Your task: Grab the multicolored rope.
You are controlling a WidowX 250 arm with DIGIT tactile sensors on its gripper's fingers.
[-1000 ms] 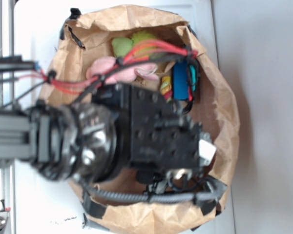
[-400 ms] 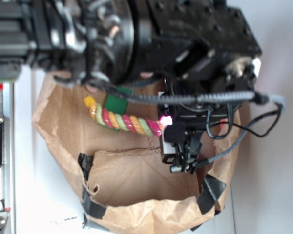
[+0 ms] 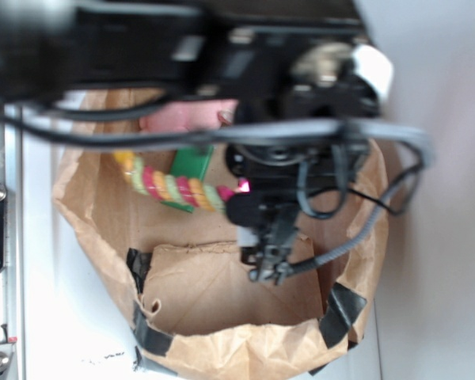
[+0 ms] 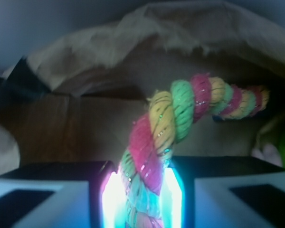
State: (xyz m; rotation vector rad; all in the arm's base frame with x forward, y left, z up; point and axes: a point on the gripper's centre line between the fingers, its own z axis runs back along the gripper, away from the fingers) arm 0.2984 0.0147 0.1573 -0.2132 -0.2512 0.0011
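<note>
rope vs tool: the multicolored rope (image 4: 173,123) has one end pinched between the two fingers (image 4: 52,199) of the tool (image 4: 142,199), which is clamped tight on it. From there it rises and arcs away up and to the right in the wrist view.

rope, outside view: same multicolored rope (image 3: 174,184) stretches out to the left of the tool (image 3: 249,198) over the paper bag (image 3: 222,340), with its yellow tip farthest from the tool.

count: one rope, one bag, one green block (image 3: 191,165) sitting just behind the rope, and one pink plush toy (image 3: 186,116) further back from the tool.

hard to see: the arm fills the top of the outside view and it's blurry, so the pink toy is half covered. The tool itself mostly gets lost in dark cables there. In the wrist view the glow at the fingers washes out the gripped end, and only a sliver of something green shows at the far right edge, can't tell what it is.
</note>
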